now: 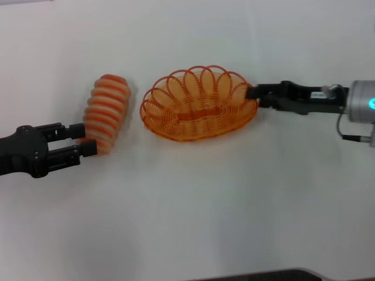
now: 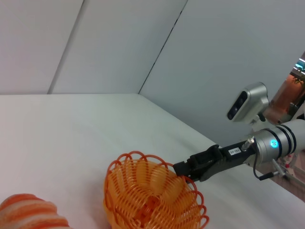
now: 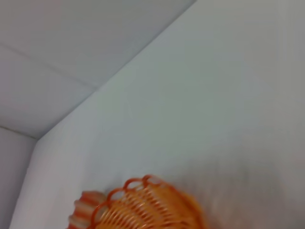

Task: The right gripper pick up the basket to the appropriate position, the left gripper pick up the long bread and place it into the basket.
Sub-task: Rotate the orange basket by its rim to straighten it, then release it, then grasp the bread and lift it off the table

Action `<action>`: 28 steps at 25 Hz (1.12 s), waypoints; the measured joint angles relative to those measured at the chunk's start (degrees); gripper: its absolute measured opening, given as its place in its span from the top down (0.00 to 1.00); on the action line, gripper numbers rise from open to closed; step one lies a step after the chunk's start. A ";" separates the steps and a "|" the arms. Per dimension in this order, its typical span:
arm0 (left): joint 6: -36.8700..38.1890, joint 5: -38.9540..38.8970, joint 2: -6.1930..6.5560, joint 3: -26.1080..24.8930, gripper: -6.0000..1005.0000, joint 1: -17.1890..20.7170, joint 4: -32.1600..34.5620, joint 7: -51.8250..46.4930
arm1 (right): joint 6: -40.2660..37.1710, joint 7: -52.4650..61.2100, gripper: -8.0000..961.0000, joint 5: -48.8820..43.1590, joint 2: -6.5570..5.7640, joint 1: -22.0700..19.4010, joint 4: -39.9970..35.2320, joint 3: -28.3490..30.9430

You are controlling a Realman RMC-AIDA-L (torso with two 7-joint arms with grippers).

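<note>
Orange wire basket sits on the white worktop, its rim being released by the opening right tool, while beside it the long bread lies between the open left tool's fingers

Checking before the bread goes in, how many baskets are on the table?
1. The basket sits mid-table, empty, between the long bread near the left gripper and the right gripper at its rim. Nothing looks hidden.

small white label on right end effector, print too small to read
</note>
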 joint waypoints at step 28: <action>-1.03 -0.45 0.44 -0.01 0.40 -1.54 0.00 -1.77 | -29.28 -58.63 0.39 4.56 0.34 -13.69 -2.64 8.80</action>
